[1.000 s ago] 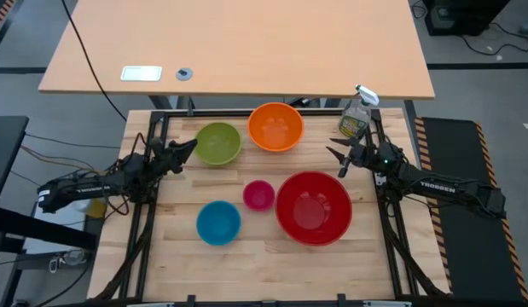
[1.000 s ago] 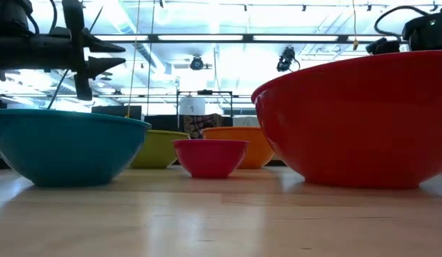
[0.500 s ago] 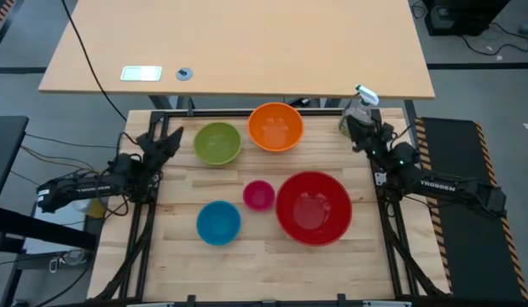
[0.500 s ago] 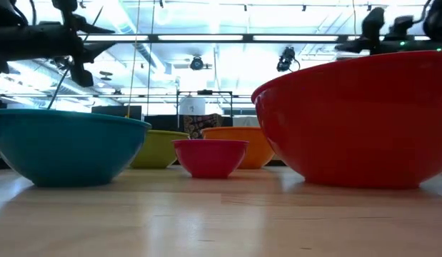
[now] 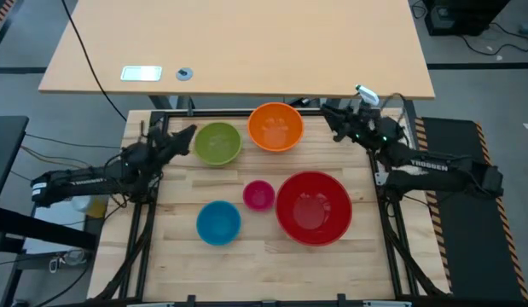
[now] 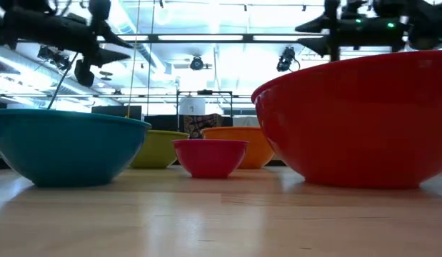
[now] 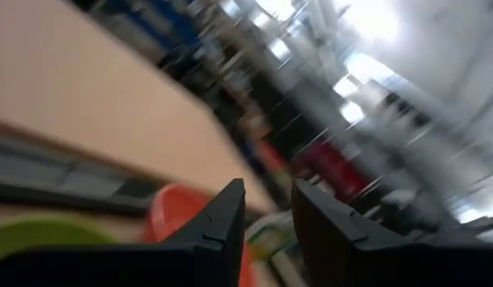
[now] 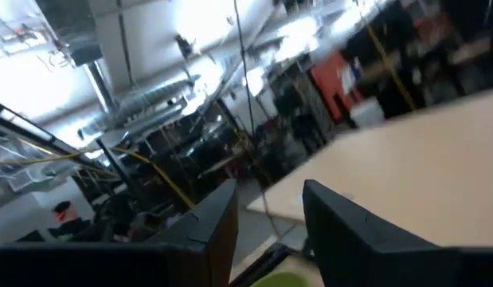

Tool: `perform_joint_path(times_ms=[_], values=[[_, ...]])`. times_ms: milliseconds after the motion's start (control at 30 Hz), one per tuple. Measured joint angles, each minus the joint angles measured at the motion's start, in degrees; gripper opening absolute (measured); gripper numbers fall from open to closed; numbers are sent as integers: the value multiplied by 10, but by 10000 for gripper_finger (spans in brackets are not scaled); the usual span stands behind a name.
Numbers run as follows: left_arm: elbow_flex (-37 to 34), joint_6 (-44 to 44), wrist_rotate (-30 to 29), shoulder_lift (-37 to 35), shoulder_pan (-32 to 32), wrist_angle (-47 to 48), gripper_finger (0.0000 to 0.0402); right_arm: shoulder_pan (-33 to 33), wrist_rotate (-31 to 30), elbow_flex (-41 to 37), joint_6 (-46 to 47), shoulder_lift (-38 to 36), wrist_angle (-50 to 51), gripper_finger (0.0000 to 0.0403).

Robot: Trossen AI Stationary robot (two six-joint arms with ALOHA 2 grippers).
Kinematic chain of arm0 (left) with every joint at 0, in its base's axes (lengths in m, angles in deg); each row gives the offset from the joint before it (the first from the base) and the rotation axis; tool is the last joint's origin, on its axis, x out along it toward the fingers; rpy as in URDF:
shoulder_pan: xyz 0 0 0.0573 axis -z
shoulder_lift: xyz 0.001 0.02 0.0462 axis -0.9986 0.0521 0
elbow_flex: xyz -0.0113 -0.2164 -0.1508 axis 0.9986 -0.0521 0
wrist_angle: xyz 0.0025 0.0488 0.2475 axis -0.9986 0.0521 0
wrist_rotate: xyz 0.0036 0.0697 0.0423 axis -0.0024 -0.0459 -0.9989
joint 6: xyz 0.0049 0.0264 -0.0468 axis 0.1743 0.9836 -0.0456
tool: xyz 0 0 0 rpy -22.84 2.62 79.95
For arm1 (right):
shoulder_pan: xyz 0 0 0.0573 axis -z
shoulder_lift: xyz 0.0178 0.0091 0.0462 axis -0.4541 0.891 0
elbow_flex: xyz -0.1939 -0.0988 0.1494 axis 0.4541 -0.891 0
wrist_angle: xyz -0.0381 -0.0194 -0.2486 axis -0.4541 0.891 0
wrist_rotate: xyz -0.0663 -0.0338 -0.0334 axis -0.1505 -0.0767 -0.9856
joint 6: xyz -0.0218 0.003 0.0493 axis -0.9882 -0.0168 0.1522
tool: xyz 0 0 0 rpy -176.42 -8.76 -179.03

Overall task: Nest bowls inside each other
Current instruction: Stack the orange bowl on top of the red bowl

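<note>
Five bowls stand apart on their bases on the wooden table: red (image 5: 313, 206) near right, orange (image 5: 276, 126) far middle, lime green (image 5: 217, 142) far left, blue (image 5: 218, 223) near left and pink (image 5: 258, 195) in the middle. My left gripper (image 5: 187, 136) hangs in the air just left of the green bowl, open and empty (image 7: 266, 187). My right gripper (image 5: 327, 115) is raised just right of the orange bowl, open and empty (image 8: 270, 187). In the low view both arms show high above the bowls, the left (image 6: 99, 43) and the right (image 6: 328, 28).
A clear spray bottle (image 5: 364, 95) stands at the table's far right corner, partly behind my right arm. A black frame (image 5: 153, 170) runs along the table's sides. A larger tan desk (image 5: 238, 43) lies beyond the far edge.
My right gripper has risen from beside the red bowl's far right rim, gone toward the far edge and the orange bowl, and rolled about its own line. My left gripper has risen a little beside the green bowl. The bowls have not moved.
</note>
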Motion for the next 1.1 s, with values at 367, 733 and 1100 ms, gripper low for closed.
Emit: perform_joint_path(times_ms=[367,733,1100], values=[[179,-35,-3,110,-6,315,236,22,-51,266,-75,185,526,136],[198,-50,-3,129,-32,324,265,69,-51,356,-132,344,604,228],[198,-52,2,129,-32,324,265,133,34,417,-108,457,668,273]])
